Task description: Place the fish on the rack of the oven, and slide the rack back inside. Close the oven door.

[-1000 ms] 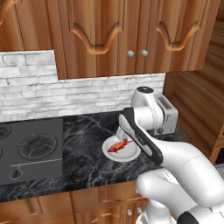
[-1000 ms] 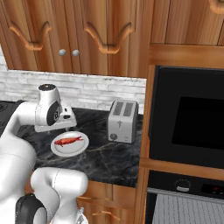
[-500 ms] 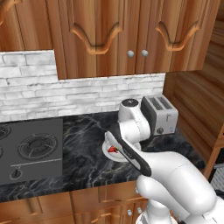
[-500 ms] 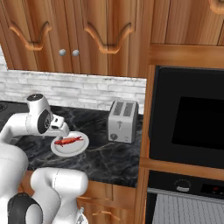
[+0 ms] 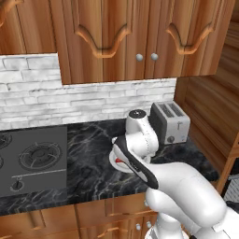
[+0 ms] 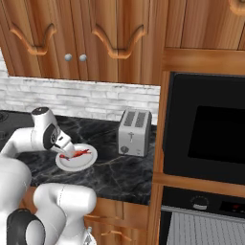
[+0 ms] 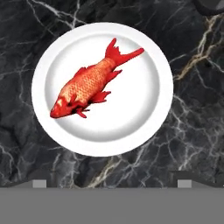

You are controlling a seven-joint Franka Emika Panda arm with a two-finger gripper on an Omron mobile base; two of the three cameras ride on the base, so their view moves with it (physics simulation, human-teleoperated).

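Now that the arm has swung leftward over the last second and brought its hand down above the plate (image 7: pixel 157 109), the gripper (image 6: pixel 66 149) hangs close over the fish (image 7: pixel 89 82), where a second ago it stood higher and further toward the toaster (image 6: pixel 134 131). The jaws stand spread as wide as they go and hold nothing; their tips just rise at the bottom of the hand view, on either side of the plate's near rim. The fish lies untouched in the middle of the round white plate, which sits on the dark marble table (image 5: pixel 93 140), about midway between its back and front edges, between the toaster and the cooktop (image 5: pixel 32 158). In the hand view the fish lies on a slant, head lower left and tail upper right.

So the approach looks nearly done and the pick has not begun. The oven (image 6: pixel 210 210) waits well off to the right, below the black microwave (image 6: pixel 208 129), with its rack (image 6: pixel 206 228) apparently drawn out.
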